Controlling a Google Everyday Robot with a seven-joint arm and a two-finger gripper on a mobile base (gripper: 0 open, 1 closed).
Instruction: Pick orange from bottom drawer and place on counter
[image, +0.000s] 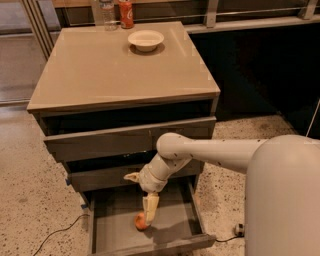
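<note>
The bottom drawer of the grey cabinet is pulled out, showing its flat grey floor. The orange lies on that floor, left of centre. My gripper points down at a slant into the drawer, its tip right at the orange's upper right side and covering part of it. The white arm reaches in from the right, in front of the middle drawer. The counter is the glossy beige top of the cabinet.
A white bowl stands at the back of the counter, with a red soda can and a clear bottle behind it. The two upper drawers stand slightly ajar. A cable runs across the speckled floor at left.
</note>
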